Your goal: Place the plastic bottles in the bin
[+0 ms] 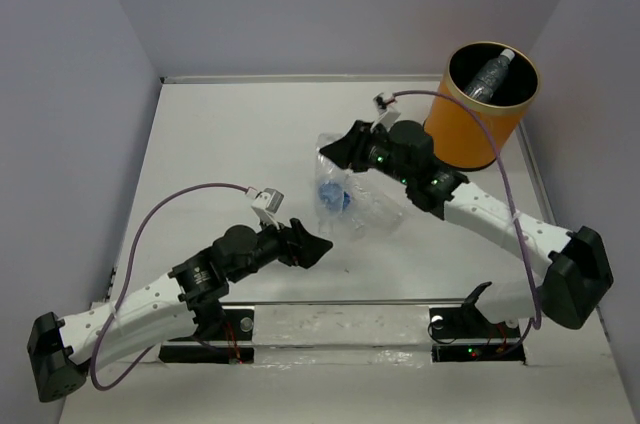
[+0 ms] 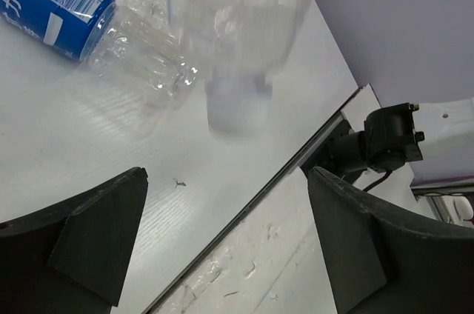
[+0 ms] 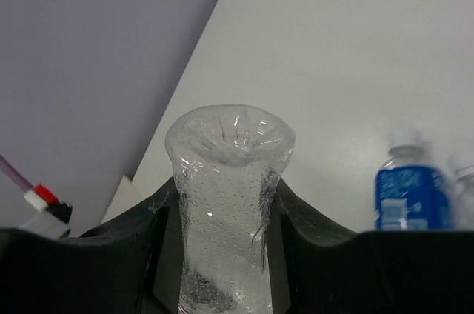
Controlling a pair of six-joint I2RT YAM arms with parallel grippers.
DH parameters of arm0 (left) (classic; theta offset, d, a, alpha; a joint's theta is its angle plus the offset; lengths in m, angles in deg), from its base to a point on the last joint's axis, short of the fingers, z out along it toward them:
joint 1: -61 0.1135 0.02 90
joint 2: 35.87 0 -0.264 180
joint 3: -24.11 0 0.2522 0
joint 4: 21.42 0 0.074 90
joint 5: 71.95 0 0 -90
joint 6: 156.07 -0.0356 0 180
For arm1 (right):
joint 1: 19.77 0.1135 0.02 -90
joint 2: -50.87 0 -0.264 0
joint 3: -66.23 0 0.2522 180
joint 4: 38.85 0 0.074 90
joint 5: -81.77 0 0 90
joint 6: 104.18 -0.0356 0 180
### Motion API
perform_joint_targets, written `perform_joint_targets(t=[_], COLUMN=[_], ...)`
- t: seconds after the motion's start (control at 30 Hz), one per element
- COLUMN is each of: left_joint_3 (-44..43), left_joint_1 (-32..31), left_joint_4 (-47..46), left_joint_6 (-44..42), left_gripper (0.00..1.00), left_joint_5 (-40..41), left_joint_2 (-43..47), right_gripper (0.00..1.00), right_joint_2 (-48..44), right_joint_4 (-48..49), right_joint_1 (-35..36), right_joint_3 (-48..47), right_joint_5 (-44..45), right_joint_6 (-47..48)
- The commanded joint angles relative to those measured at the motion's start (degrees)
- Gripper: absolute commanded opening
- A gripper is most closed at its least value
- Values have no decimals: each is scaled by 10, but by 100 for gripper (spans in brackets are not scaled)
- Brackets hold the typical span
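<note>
In my right gripper [image 3: 222,214], 1 clear bottle [image 3: 229,151], pinched round its body, seems light, crushable, slippery; left gripper [image 2: 226,188] spread, empty.

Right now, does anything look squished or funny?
Yes. The clear bottle held in the right end effector is pinched narrow where it is gripped, and its crinkled end flares out above. Nothing looks spilled. The blue-label bottle just lies on its side on the table.
</note>
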Motion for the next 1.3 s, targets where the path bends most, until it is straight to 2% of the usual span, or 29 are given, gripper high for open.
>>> perform_joint_targets(t=[0.0, 0.03, 0.17, 0.23, 0.3, 0.47, 0.57, 0.7, 0.9, 0.93, 0.97, 1.0, 1.03, 1.07, 1.1, 1.13, 1.17, 1.27], left_joint_3=[-33, -36, -59, -77, -88, -67, -48, -36, -38, -40, -41, -42, -43, -44, -47, -49, -53, -72], left_joint_1=[-4, -3, -3, -3, -3, -3, -3, -3, -3, -3, -3, -3, -4, -3, -3, -3, -3, -3], left_joint_4=[-18, -18, -11, -2, 2, -67, -100, -119, -107, -101, -83, -83, -71, -66, -63, -50, -43, -14], left_joint_6=[-17, -20, -37, -43, -43, -17, 1, 6, 5, 6, 10, 10, 13, 14, 14, 14, 13, 10], left_gripper=[99, 99, 99, 99, 99, 99, 99, 99, 99, 99, 99, 99, 99, 99, 99, 99, 99, 99], left_joint_5=[-7, -11, -12, 0, 12, 5, -4, -14, 0, 6, 17, 24, 39, 45, 51, 65, 74, 102], left_joint_2=[21, 21, 9, -13, -48, -110, -126, -154, -160, -161, -161, -161, -161, -161, -162, -163, -162, -162], right_gripper=[21, 21, 21, 21, 21, 22, 22, 22, 29, 31, 49, 49, 63, 71, 88, 96, 99, 98], right_joint_2=[-74, -79, -74, -55, -9, 114, 156, 209, 219, 215, 207, 202, 197, 183, 175, 168, 163, 167], right_joint_4=[-31, -43, -91, -94, -92, -85, -58, -45, -39, -36, -32, -31, -32, -32, -32, -35, -45, -134], right_joint_1=[-133, -180, -289, -321, -371, -449, -449, -449, -449, -449, -449, -449, -449, -449, -449, -449, -449, -449], right_joint_3=[-88, -106, -245, -293, -363, -462, -498, -501, -431, -419, -403, -396, -391, -386, -377, -375, -380, -428], right_joint_5=[43, 65, 173, 264, 310, 334, 335, 323, 293, 297, 299, 299, 289, 284, 283, 281, 277, 281], right_joint_6=[54, 65, 169, 219, 276, 348, 393, 430, 408, 406, 405, 407, 407, 403, 398, 395, 395, 352])
